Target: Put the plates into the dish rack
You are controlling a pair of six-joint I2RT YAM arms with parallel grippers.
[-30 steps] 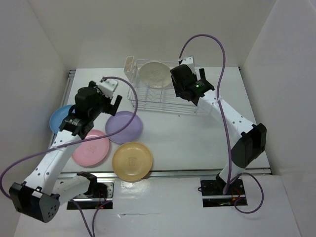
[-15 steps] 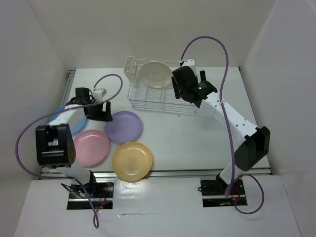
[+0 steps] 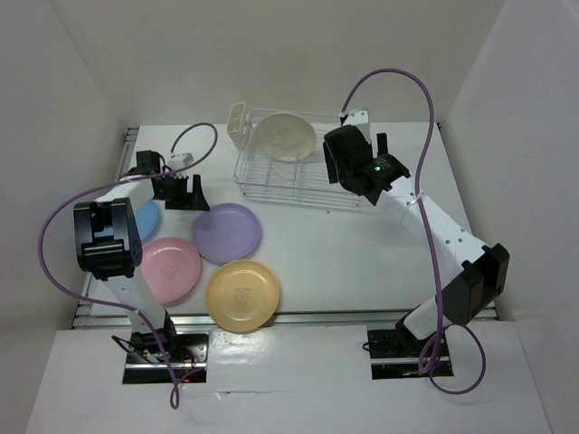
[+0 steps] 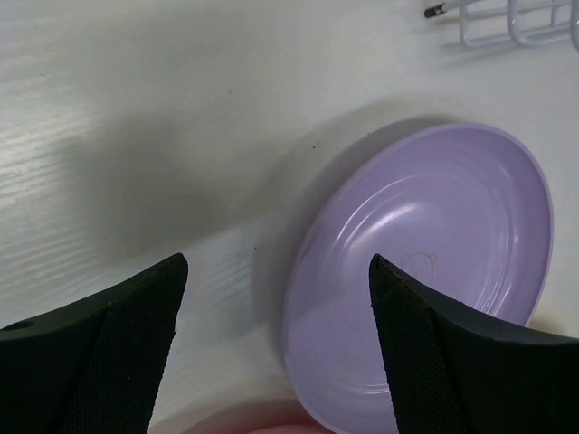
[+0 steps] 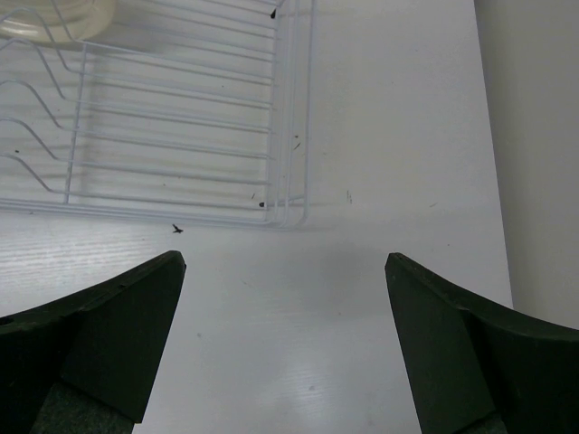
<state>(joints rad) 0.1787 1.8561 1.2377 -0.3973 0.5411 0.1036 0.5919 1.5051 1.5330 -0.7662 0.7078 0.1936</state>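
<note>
The white wire dish rack (image 3: 291, 172) stands at the back of the table, with the cream plate (image 3: 284, 136) upright in its slots. The purple plate (image 3: 226, 232), pink plate (image 3: 168, 269) and yellow-orange plate (image 3: 242, 295) lie flat at the front left. The light blue plate (image 3: 147, 218) is mostly hidden under the left arm. My left gripper (image 3: 187, 193) is open and empty, low beside the purple plate's far-left rim. In the left wrist view (image 4: 276, 264) the purple plate's (image 4: 425, 280) edge lies between the fingers. My right gripper (image 5: 285, 259) is open and empty over bare table by the rack's right corner (image 5: 289, 181).
A small white cutlery holder (image 3: 238, 122) sits at the rack's back-left corner. White walls enclose the table on the left, back and right. The left arm's purple cable (image 3: 194, 134) loops above the left side of the table.
My left arm has swung down to the purple plate's far-left edge. My right gripper has drifted right, away from the cream plate.
</note>
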